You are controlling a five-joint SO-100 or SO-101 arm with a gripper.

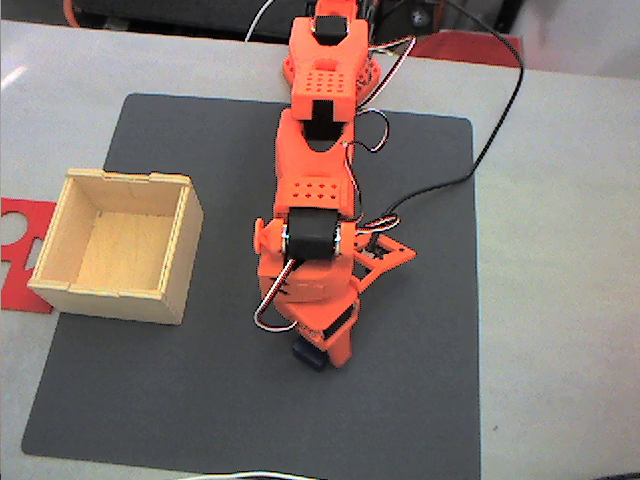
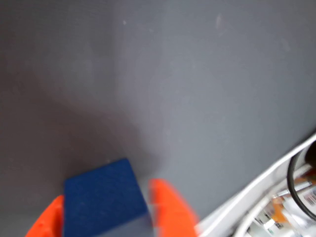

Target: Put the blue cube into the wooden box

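— We're seeing a small navy-blue cube (image 2: 104,198), matt-faced, between smooth orange plastic gripper (image 2: 106,210) fingers.

— And we've got a square pale plywood box (image 1: 118,245), grain showing, on a dark grey matt mat (image 1: 420,340).

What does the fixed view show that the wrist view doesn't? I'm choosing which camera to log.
Fixed view alone: the wooden box, empty, at the left of the mat beside a red sheet, and the orange arm reaching over the mat. Wrist view alone: the blue cube's faces up close, an orange finger on each side. Both share the dark mat and the claw with the cube.
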